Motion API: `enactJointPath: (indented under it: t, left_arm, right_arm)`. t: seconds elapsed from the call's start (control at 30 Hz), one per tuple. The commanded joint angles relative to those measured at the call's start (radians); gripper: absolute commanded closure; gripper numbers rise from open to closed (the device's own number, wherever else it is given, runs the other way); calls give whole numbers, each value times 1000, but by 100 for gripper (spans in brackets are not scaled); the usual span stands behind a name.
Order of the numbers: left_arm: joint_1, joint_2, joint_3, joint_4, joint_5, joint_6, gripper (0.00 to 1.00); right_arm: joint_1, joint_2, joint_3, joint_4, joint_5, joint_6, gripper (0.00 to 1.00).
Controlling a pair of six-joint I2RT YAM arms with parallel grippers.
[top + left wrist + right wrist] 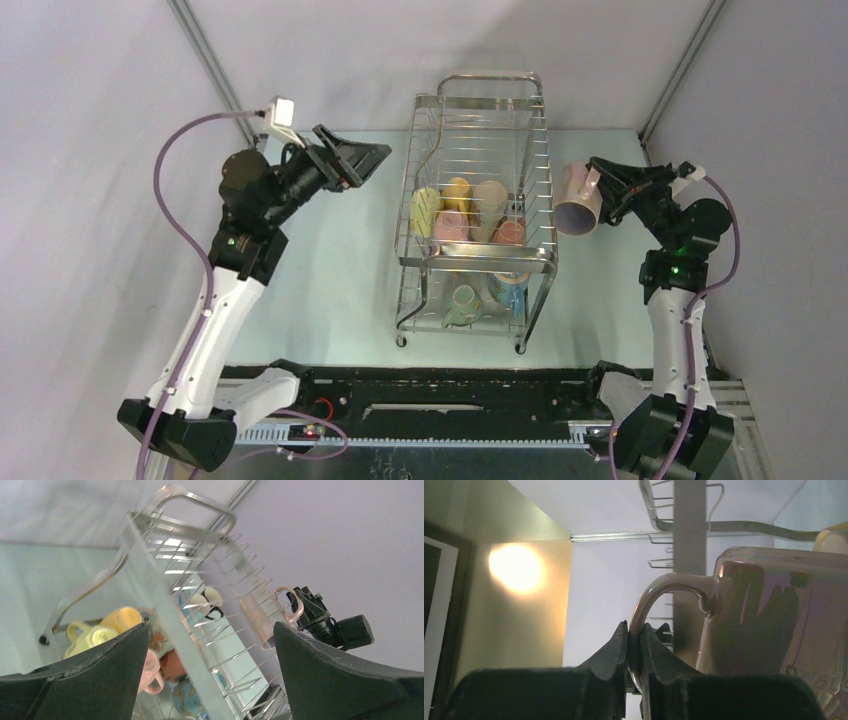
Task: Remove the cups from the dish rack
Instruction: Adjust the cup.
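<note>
The pink mug (pixel 578 198) is out of the dish rack (pixel 490 257) and up in the air, just beside the rack's right side, tipped over with its mouth turned down toward the near edge. My right gripper (pixel 603 185) has it by the handle (pixel 659 592). On the right wrist view the two fingers (pixel 611 647) are pressed together with only the thin loop of the handle pinched between them, and the glossy body of the mug fills the frame on the right.

Inside the rack, more cups sit on the upper tier: a yellow-green cup (pixel 425 210) at the left, a yellow cup (pixel 457 190) behind it, a cream cup (pixel 489 200), a second pink cup (pixel 451 228) and an orange cup (pixel 510 233) against the front bar. On the lower tier I see a pale green cup (pixel 462 303) and a light blue cup (pixel 510 290) side by side.

My left gripper (pixel 350 160) hangs high over the table (pixel 330 260), left of the rack and aimed at it. Its fingers are spread wide, nothing between them. From that wrist I look through the rack's wires and see the held mug and my right gripper on the far side.
</note>
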Motion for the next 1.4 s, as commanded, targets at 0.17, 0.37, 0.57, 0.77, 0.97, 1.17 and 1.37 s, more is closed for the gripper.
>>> enactJointPath:
  t: [0.17, 0.37, 0.57, 0.77, 0.97, 1.17, 1.37]
  left_arm:
    - [-180, 117, 322, -67, -122, 193, 0]
    - [-295, 210, 495, -112, -177, 311, 1]
    - [-393, 326, 642, -144, -227, 408, 4]
    - [-504, 448, 798, -230, -314, 538, 7]
    - [-623, 572, 948, -287, -426, 643, 8]
    - [-719, 667, 1034, -284, -494, 711, 8]
    - [-754, 702, 1043, -230, -498, 718, 8]
  right_arm:
    - [23, 35, 218, 18, 79, 60, 100]
    - [27, 58, 339, -46, 102, 61, 100]
    - [12, 83, 433, -55, 112, 95, 100]
    - [-6, 108, 527, -61, 119, 130, 100]
    - [-4, 109, 619, -118, 139, 130, 100]
    - [6, 97, 685, -177, 157, 110, 100]
    - [47, 86, 714, -221, 197, 77, 100]
